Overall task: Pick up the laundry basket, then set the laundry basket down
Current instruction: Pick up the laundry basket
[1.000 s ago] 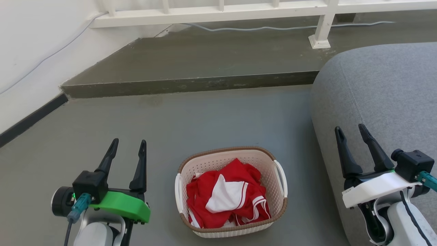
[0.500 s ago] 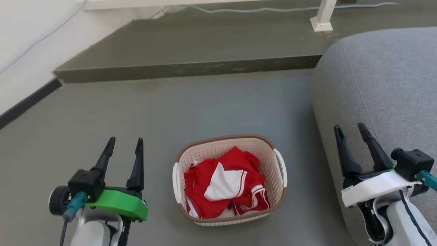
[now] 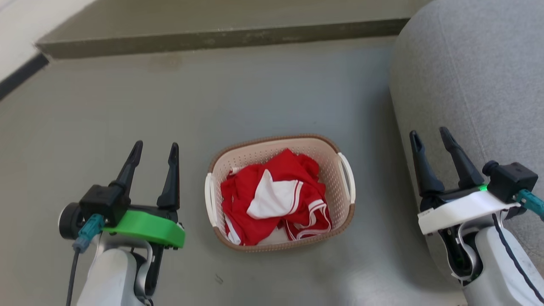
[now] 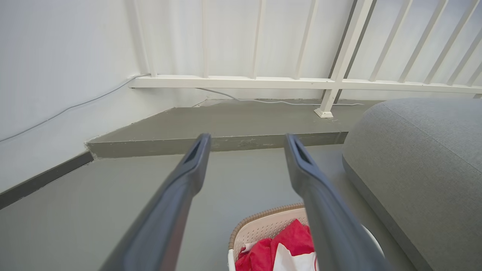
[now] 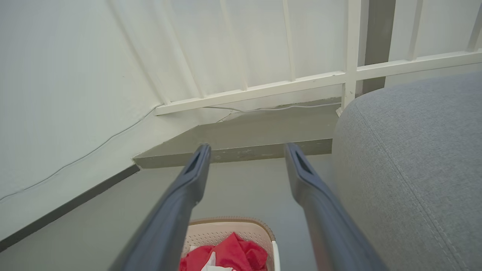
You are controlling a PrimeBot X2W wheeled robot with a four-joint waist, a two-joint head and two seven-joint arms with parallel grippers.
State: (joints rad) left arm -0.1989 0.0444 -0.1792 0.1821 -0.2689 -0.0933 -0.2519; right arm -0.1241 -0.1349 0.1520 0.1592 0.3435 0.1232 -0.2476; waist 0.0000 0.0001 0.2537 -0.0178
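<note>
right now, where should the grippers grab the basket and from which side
I'd take the basket by its two white side handles: left gripper on the left handle, right gripper on the right handle, each from outside. They stand out from the rim; clothes fill the middle.

No legible writing anywhere.
A tiny dark mark on the white mount [image 3: 461,209] behind the right gripper [image 3: 429,132] is too small to make out; nothing else carries letters, numbers or logos.
</note>
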